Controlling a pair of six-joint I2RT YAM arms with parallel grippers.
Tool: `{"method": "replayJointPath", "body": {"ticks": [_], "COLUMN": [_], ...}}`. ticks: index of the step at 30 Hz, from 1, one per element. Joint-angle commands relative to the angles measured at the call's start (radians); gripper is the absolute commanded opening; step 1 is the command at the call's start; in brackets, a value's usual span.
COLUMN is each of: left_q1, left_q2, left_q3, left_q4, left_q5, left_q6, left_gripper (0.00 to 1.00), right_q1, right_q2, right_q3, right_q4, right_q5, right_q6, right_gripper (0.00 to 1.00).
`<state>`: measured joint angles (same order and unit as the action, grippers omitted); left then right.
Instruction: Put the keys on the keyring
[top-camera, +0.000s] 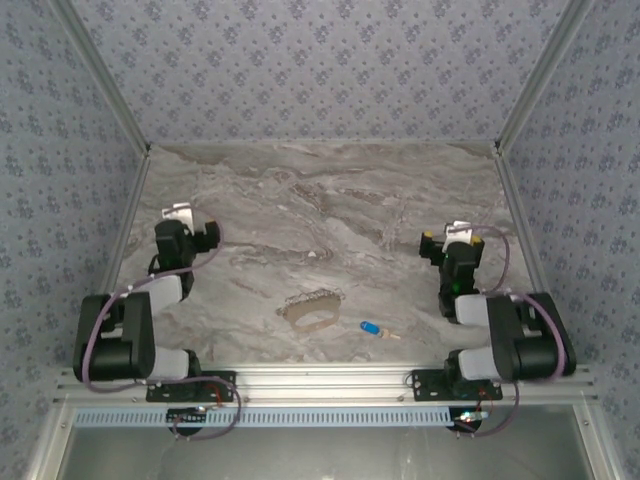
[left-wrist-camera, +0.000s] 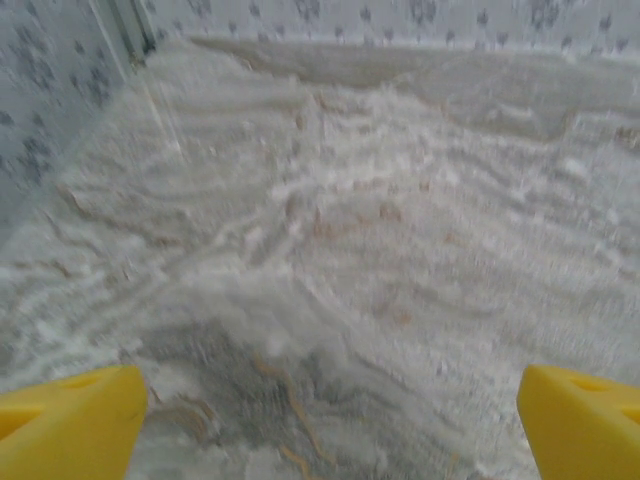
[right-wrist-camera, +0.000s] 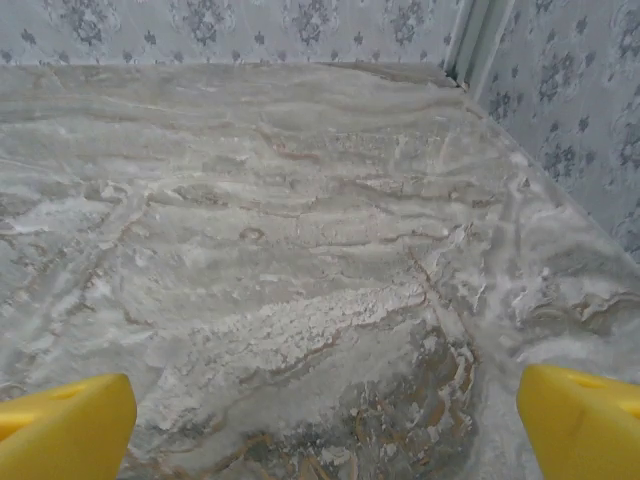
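My left claw (top-camera: 186, 222) and right claw (top-camera: 455, 236) hang released because nothing is grasped yet: the blue key (top-camera: 370, 328) lies just beside the keyring (top-camera: 312, 308) on the surface (top-camera: 320, 200) near my bases.

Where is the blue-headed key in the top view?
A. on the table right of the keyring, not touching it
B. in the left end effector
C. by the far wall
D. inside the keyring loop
A: the blue-headed key lies on the marble table right of the keyring, a gap between them.
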<state>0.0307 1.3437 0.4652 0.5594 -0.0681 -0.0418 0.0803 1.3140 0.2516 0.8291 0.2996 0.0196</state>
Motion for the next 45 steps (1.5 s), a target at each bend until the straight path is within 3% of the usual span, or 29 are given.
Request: {"method": "replayJointPath", "body": {"ticks": [1,5,7,9,14,18,24,29,37,45], "left_q1": [-0.007,-0.02,-0.038,-0.07,-0.175,-0.264,-0.417,-0.551,-0.69,-0.724], "left_q2": [-0.096,-0.199,-0.255,-0.306,-0.382,-0.4,-0.344,-0.241,-0.109,-0.015], "left_q3": [0.085,0.14,0.165,0.19,0.256,0.284,0.319,0.382,0.448,0.471], "left_q4": [-0.23,-0.417,-0.515,-0.6,-0.856,-0.999,-1.058,-1.09,-1.101,-1.047], "left_q5": [-0.015,-0.019,-0.017,-0.04,-0.052,-0.022,0.068,0.121,0.172,0.21], "left_q6": [0.011,-0.033,-0.067,-0.106,-0.284,-0.421,-0.522,-0.499,-0.463,-0.452], "left_gripper": [0.95,0.95,0.96,0.96,0.96,0.96,0.9,0.81,0.69,0.66], "right_q1": [-0.032,-0.109,-0.167,-0.18,-0.102,0.018,0.215,0.32,0.418,0.435], "right_q2": [-0.163,-0.182,-0.161,-0.143,-0.127,-0.127,-0.121,-0.118,-0.106,-0.065], "right_q3": [0.199,0.422,0.475,0.513,0.588,0.6,0.563,0.482,0.422,0.414], "right_q4": [-0.448,-0.858,-0.904,-0.934,-1.068,-1.17,-1.25,-1.217,-1.211,-1.217], "right_q5": [0.006,-0.089,-0.266,-0.349,-0.385,-0.455,-0.499,-0.537,-0.505,-0.656], "right_q6": [0.149,0.446,0.479,0.477,0.41,0.396,0.432,0.504,0.482,0.363], "right_gripper": [1.0,1.0,1.0,1.0,1.0,0.91,0.82,0.77,0.83,0.65]}}
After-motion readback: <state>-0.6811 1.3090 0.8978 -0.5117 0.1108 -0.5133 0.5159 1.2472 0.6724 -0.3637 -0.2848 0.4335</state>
